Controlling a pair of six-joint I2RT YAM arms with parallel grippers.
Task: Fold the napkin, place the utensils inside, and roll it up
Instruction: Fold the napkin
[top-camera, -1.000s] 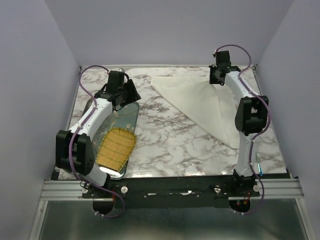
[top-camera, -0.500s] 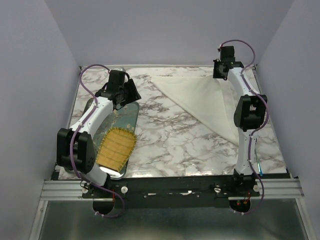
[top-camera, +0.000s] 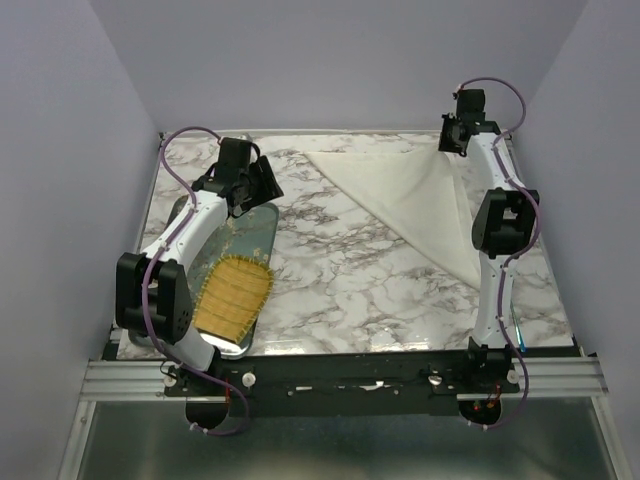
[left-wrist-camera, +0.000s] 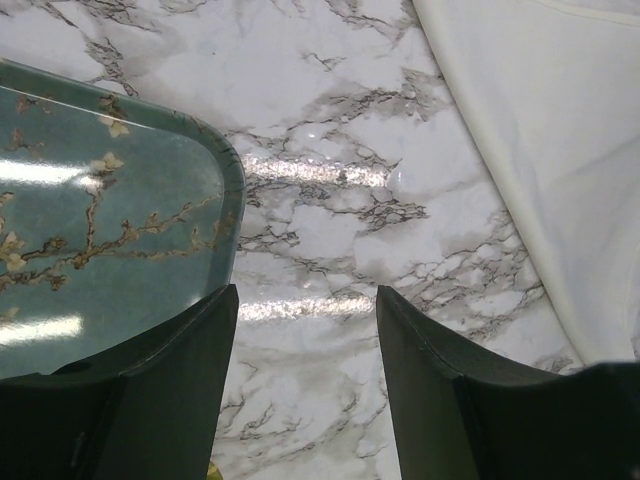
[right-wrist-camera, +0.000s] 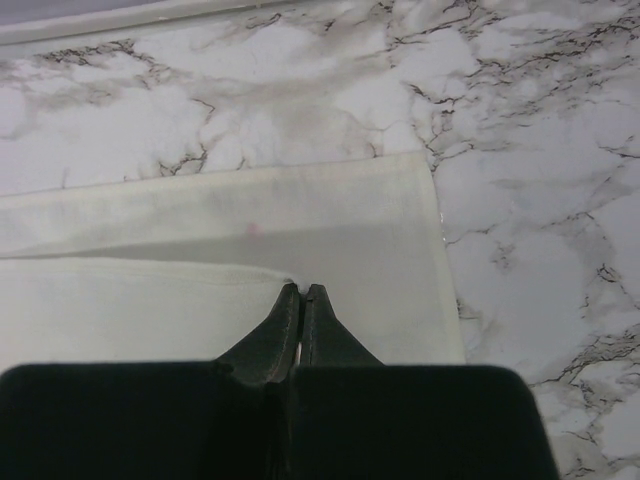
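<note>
**Right tool pinching napkin at far right of desk**

I am holding the right tool pressed together on a folded edge of the cream napkin, which is lying spread across the desk's far right corner. My left tool is hanging spread wide over the rim of a teal tray.

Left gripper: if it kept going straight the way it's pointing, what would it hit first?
Probably the bare marble table, in the gap between the tray and the napkin. The open left gripper points there, though depth is hard to judge.
</note>
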